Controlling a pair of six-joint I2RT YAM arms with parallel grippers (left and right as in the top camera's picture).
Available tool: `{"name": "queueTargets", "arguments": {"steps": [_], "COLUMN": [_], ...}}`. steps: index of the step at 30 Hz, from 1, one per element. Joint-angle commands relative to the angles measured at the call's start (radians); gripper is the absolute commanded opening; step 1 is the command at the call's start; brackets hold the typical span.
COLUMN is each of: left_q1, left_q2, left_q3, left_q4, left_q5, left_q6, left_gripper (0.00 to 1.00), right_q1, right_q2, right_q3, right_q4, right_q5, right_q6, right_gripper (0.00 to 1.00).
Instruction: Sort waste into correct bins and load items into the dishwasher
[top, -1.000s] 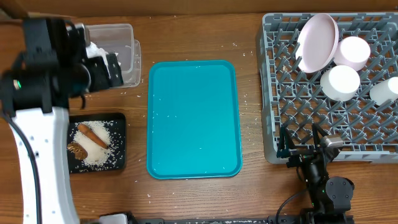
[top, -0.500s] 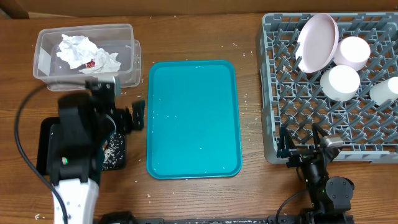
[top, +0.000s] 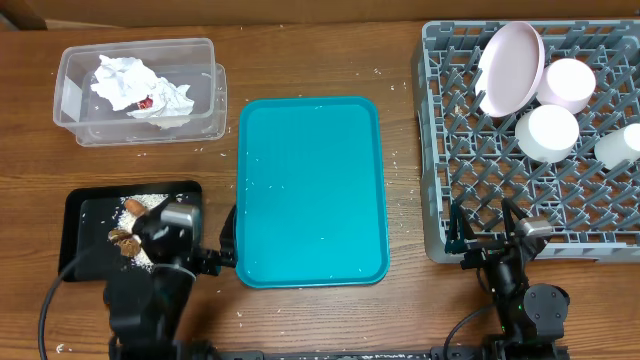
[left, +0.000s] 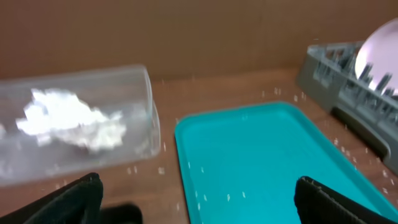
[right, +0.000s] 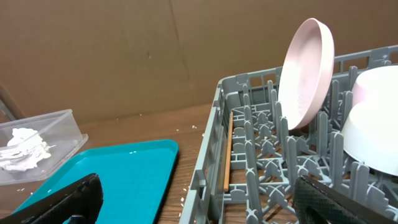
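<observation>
The clear tub (top: 205, 95) at the back left holds the crumpled napkin (top: 125, 82) and the red wrapper (top: 147, 103). The black tray (top: 85, 215) at the front left holds the carrot (top: 132, 206), the brown lump (top: 122, 238) and rice (top: 152, 200); my left arm covers part of it. My left gripper (top: 222, 245) is open and empty between the black tray and the teal tray. The grey dish rack (top: 500, 180) holds the pink plate (top: 510, 65), two bowls (top: 568, 85) (top: 547, 133) and the cup (top: 618, 145). My right gripper (top: 485, 235) is open and empty at the rack's front edge.
The teal tray (top: 310, 190) lies mid-table with a few rice grains on it. The left wrist view shows the tub (left: 143, 112), the napkin (left: 68, 121) and the teal tray (left: 267, 155). The right wrist view shows the rack (right: 249, 137) and the plate (right: 305, 71).
My left arm has moved from over the clear tub at the back left down to the front, beside the black tray. The right arm has not moved.
</observation>
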Motion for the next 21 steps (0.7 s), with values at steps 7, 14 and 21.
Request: {"name": "queueTargets", "arguments": {"steps": [7,14,21], "left_q1": [-0.004,-0.004,-0.004], "left_q2": [-0.089,-0.171,-0.300], "left_q3": [-0.262,-0.369,-0.408], "left_q4": [0.359,0.432,0.368], "left_q5": [0.013,-0.003,-0.137], "left_q6": [0.018,0.011,-0.056], "left_gripper": [1.00,1.00,1.00], "right_q1": [-0.003,-0.003,-0.003], "right_q2": [-0.011,-0.011,-0.011], "right_q3": [-0.011,-0.011,-0.011], "right_q4": [0.005,0.005,0.005], "right_q5": [0.008,0.008,0.008], "right_q6": [0.002,0.002,0.002], "right_gripper": [1.00,1.00,1.00]}}
